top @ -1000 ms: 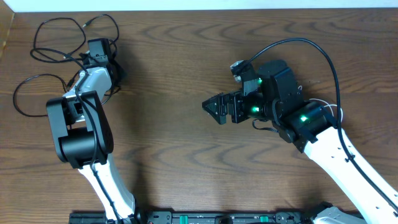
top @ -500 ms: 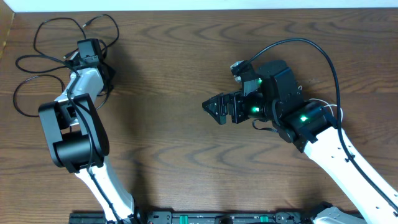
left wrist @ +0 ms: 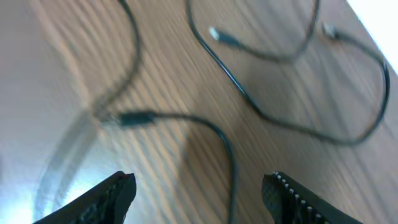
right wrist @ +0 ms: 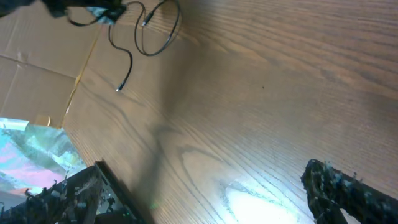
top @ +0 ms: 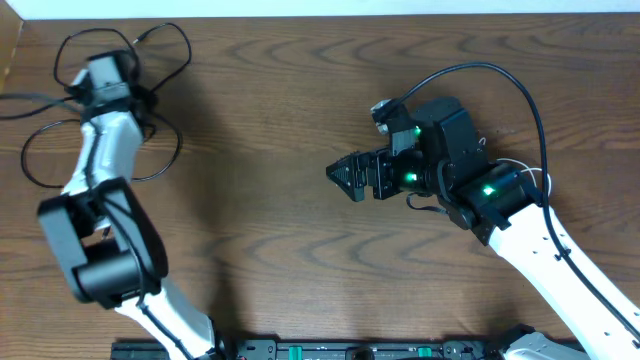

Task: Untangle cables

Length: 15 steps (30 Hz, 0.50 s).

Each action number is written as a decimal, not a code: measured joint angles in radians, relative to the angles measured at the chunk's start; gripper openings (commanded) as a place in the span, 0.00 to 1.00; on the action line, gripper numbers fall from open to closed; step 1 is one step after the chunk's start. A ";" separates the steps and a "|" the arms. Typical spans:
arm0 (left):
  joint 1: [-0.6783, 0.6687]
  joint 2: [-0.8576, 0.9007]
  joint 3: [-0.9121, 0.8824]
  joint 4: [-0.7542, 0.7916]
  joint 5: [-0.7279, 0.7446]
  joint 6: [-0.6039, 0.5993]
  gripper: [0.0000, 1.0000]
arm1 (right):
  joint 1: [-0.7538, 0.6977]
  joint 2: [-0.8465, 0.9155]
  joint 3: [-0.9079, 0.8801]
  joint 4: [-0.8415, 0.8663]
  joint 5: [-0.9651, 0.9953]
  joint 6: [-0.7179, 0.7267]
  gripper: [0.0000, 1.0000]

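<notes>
Thin black cables lie in loose loops on the wooden table's far left corner. My left gripper hangs open just above them. One black cable runs on the wood between its jaws, nearer the right fingertip, and touches neither; its plug lies ahead. In the overhead view the left wrist covers its own fingers. My right gripper stands open over the table's middle with nothing in it; from its wrist view the cables show far off.
The table's far edge meets a white wall close behind the cables. Brown cardboard and a colourful sheet lie past the table's left edge. A black rail runs along the front edge between the arm bases.
My left arm has swung left over the cable loops and its jaws have gone from shut to wide open. The right arm has not moved.
</notes>
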<state>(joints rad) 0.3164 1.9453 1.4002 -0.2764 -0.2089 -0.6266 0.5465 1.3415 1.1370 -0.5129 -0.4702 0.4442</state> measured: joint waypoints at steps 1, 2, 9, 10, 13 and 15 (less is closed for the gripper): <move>0.023 -0.011 0.000 -0.008 0.000 -0.001 0.71 | 0.000 0.000 0.000 0.000 0.000 0.000 0.99; 0.048 -0.017 0.000 -0.019 -0.001 -0.001 0.71 | 0.000 0.000 0.000 0.000 0.000 0.000 0.99; 0.235 -0.017 0.001 -0.164 -0.006 -0.002 0.71 | 0.000 0.000 0.000 0.005 0.000 0.000 0.99; 0.255 -0.017 0.001 -0.180 -0.007 -0.001 0.71 | 0.000 0.000 0.000 0.011 0.000 0.000 0.99; 0.314 -0.017 0.001 -0.222 -0.007 -0.002 0.71 | 0.000 0.000 0.000 0.029 0.000 0.000 0.99; 0.338 -0.017 -0.002 -0.249 -0.004 -0.001 0.72 | 0.000 0.000 0.000 0.032 0.000 0.000 0.99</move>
<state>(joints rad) 0.6548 1.9282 1.3983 -0.5255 -0.2127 -0.6277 0.5465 1.3415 1.1370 -0.4812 -0.4702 0.4442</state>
